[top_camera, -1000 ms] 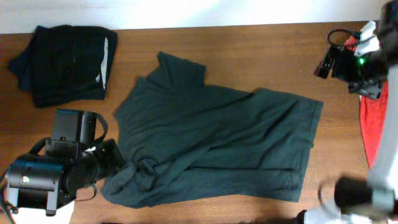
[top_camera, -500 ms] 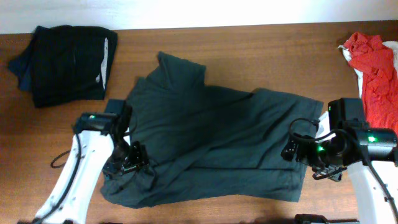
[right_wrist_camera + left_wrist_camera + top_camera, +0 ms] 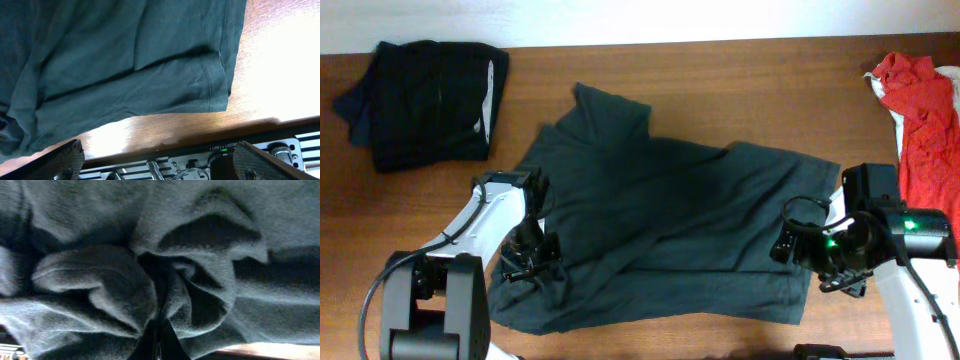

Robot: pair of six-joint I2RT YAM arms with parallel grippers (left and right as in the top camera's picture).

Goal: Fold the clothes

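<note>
A dark green T-shirt (image 3: 670,220) lies spread across the wooden table (image 3: 740,80), its lower left part bunched into folds. My left gripper (image 3: 527,262) sits on that bunch. In the left wrist view its jaws stand pressed together, and the left gripper (image 3: 157,341) is shut on a ridge of the shirt's cloth (image 3: 100,280). My right gripper (image 3: 790,240) hovers at the shirt's lower right corner. In the right wrist view the right gripper (image 3: 160,165) is open and holds nothing, with the shirt's hem (image 3: 210,95) lying flat ahead of it.
A folded black garment (image 3: 425,95) rests at the table's back left. A red garment (image 3: 920,110) lies at the right edge. The table's front edge (image 3: 200,125) runs close under the right gripper.
My left gripper has shut on the bunched cloth at the shirt's lower left, and its arm has come down a long way. The right gripper has stayed open and nearly still over the last half second.
</note>
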